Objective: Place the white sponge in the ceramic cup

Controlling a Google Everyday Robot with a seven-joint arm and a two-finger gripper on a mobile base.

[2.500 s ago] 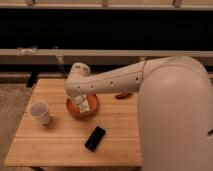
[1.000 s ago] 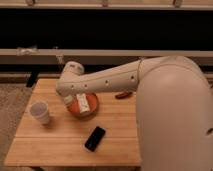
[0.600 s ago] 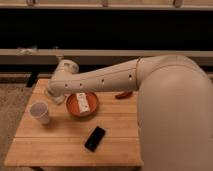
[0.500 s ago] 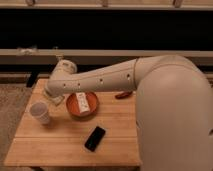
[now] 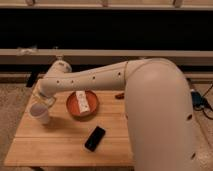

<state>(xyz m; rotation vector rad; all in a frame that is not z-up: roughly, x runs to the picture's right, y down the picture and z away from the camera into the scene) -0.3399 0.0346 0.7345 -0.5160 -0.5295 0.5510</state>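
Item 1. Robot arm (image 5: 155, 105): broad, white, smooth-shelled. It fills the near right of the camera view, then narrows as it reaches away toward the far left of the table.

Item 2. Table (image 5: 60, 152): low, light-coloured wood, slatted top.

Item 3. Flat black rectangular phone (image 5: 95, 138): lies on the near middle of the table, set diagonally, screen dark. No writing on it can be read.

Item 4. Ceramic cup (image 5: 40, 114): small, pale greyish-white, tapered, wider at the rim. It stands upright near the table's left edge, with no handle in view.

Item 5. Gripper (image 5: 45, 101): at the arm's tip, directly over the far side of the ceramic cup and close above its rim. Whether it touches the rim cannot be told. Whether it is spread or pressed together cannot be told, nor whether it carries anything.

Item 6. Shallow round orange dish (image 5: 72, 106): on the table just right of the ceramic cup, under the forearm.

Item 7. White sponge (image 5: 82, 101): small rectangular block. It lies inside the orange dish near its middle, to the right of the gripper and clear of it. The marks on its face are too small to read.

Item 8. Small dark-red object (image 5: 119, 95): on the table beyond the dish, partly tucked against the arm. What it is cannot be told.

Item 9. Pale horizontal rail (image 5: 125, 54): behind the table, against a dark background.
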